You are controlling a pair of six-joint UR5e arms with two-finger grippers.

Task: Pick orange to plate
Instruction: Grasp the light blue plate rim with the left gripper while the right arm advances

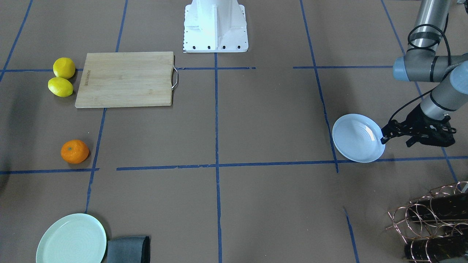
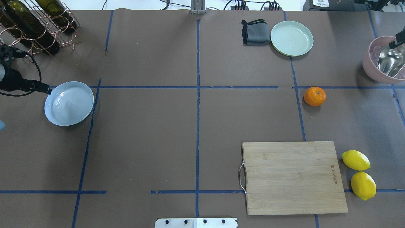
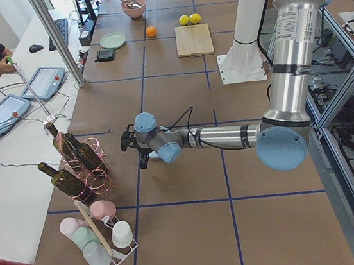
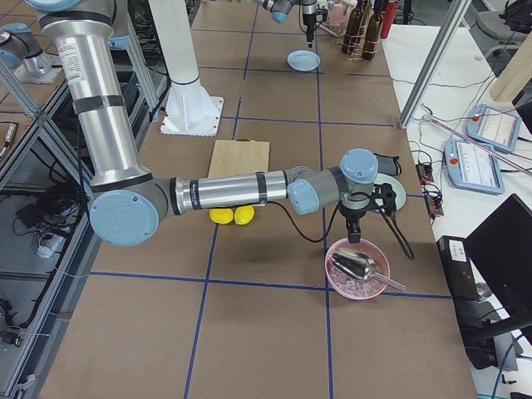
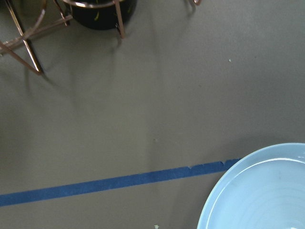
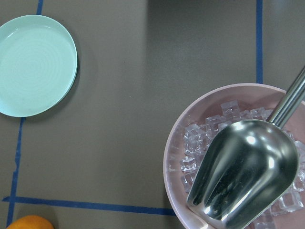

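The orange lies alone on the brown table on my right-arm side, and its top shows at the bottom edge of the right wrist view. The pale bluish-white plate sits at the far opposite end, empty. My left gripper points down just beside the plate's outer rim, its two fingers apart and holding nothing. The plate's rim fills the corner of the left wrist view. My right gripper hovers over the pink bowl; it is wide open.
A pink bowl of ice holds a metal scoop. A mint-green plate and grey cloth lie beyond the orange. Nearer the base are a wooden cutting board and two lemons. A copper wine rack stands by the left gripper.
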